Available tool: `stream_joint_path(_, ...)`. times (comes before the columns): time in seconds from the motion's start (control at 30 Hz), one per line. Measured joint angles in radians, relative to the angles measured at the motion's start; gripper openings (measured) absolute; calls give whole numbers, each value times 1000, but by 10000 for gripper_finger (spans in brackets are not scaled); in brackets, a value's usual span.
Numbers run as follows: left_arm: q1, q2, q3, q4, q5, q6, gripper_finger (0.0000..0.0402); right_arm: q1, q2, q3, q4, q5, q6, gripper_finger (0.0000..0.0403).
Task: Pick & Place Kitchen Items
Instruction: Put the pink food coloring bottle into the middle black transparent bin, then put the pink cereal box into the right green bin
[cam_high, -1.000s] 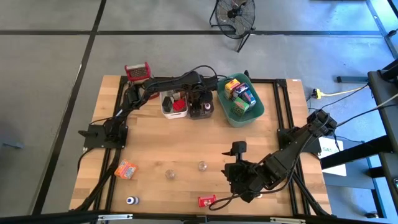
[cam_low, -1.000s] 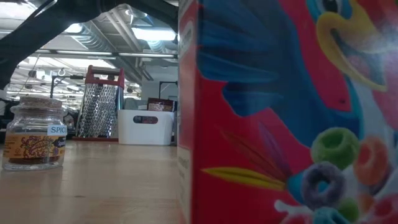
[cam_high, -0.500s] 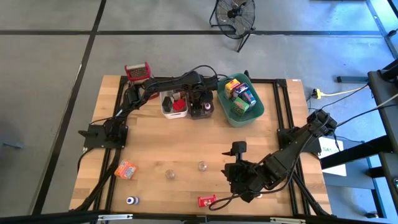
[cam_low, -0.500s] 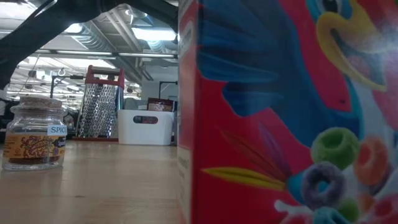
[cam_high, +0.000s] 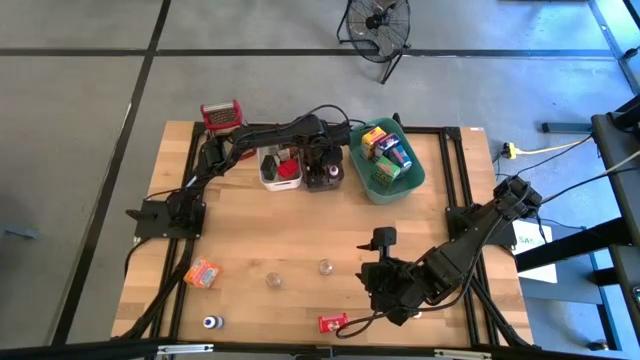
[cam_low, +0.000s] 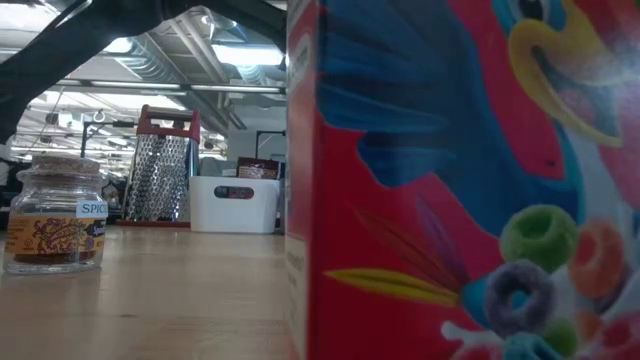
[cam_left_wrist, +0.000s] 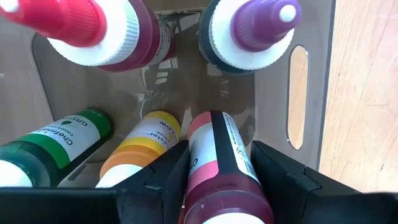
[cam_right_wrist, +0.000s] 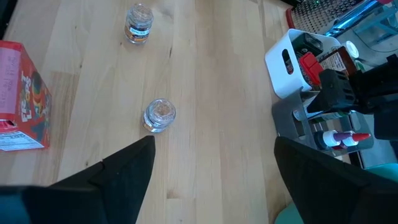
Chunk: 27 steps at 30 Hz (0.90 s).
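Observation:
My left gripper (cam_high: 322, 165) reaches down into the translucent brown bin (cam_left_wrist: 311, 93) and is shut on a dark bottle with a pink-and-white label (cam_left_wrist: 217, 162). Around it are bottles with red (cam_left_wrist: 68, 22), purple (cam_left_wrist: 252, 28), green (cam_left_wrist: 59, 134) and yellow (cam_left_wrist: 140, 146) parts. My right gripper (cam_right_wrist: 214, 142) waits open near the table's near right (cam_high: 375, 272). Loose on the table are two small glass jars (cam_high: 325, 267) (cam_high: 272, 281), an orange packet (cam_high: 203, 272), a blue-capped bottle (cam_high: 210, 322) and a red cereal box (cam_high: 332, 323). My left gripper pinches the pink-labelled bottle's body (cam_left_wrist: 214, 186) between its two fingers (cam_left_wrist: 168, 177), one on each side. The fingers come from above, pointing down into the bin, and lie along the bottle. The bottle's lower end (cam_left_wrist: 208, 121) is down inside the bin, beside the yellow bottle.
The white bin (cam_high: 280, 168) stands left of the brown one; the teal bin (cam_high: 385, 160), holding boxes and a can, stands right of it. The steel grater (cam_high: 222, 113) stands at the far edge. In the low view the cereal box (cam_low: 460, 180) blocks the right half.

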Motion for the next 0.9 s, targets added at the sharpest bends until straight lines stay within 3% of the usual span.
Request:
stream_joint_path(0.4, 0, 0, 0, -7, -1, 4, 168, 0, 0, 0, 0, -7, 0, 332)
stream_joint_path(0.9, 0, 0, 0, -7, -5, -3, 215, 0, 0, 0, -19, -16, 17, 332)
